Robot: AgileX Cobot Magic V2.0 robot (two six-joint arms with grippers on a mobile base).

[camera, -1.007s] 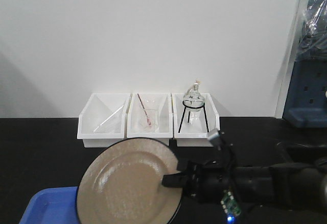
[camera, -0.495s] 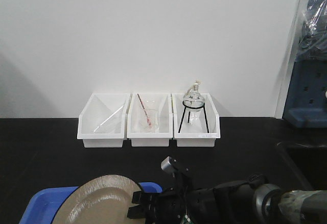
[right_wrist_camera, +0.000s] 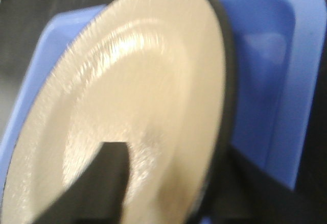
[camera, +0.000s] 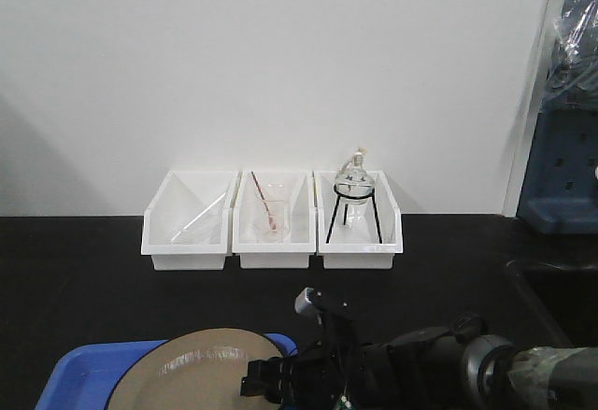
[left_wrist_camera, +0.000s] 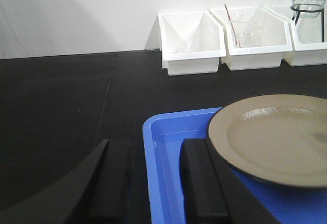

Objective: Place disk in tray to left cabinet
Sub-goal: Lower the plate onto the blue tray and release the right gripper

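Disk [camera: 201,371] lies low over the blue tray [camera: 79,373] at the bottom of the front-facing view, nearly level. The right end effector [camera: 266,379] is clamped on its right rim, likely so the plate can go down flat inside the raised edge. Three white bins [camera: 273,233] stand along the wall, close together on the black desk [camera: 93,270]. The left cabinet is not in sight.

From the left wrist, the left end effector [left_wrist_camera: 158,183] hovers with its jaws spread and empty at the tray's near corner, one finger outside the rim and one over it. This looks like a stance for taking the tray once it is loaded. The disk covers the tray's right part; whether it touches the floor I cannot tell.

From the right wrist, one finger [right_wrist_camera: 110,173] presses on the disk's glossy face, and the other seems to pass beneath the black rim, a pinch that leaves the underside free to land.
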